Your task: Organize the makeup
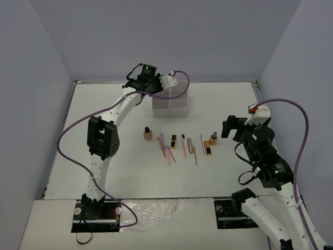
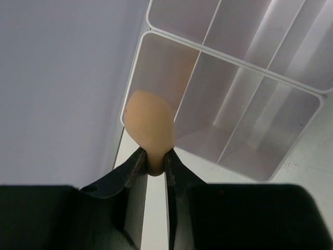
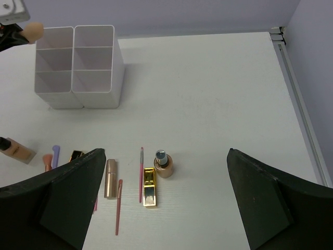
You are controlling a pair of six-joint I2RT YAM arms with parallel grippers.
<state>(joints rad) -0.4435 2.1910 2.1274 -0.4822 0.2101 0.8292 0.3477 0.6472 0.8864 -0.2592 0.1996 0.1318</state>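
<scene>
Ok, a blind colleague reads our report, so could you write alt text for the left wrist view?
The left arm's jaws pinch a peach egg-shaped sponge by one end. Beyond it stands a white divided box, the compartments in view empty.

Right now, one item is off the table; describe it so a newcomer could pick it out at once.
Find the white box at the far middle of the table. The left gripper hangs at its far left corner, shut on a sponge. It is the only peach egg shape in view; the other makeup lies in a row nearer the arms.
</scene>
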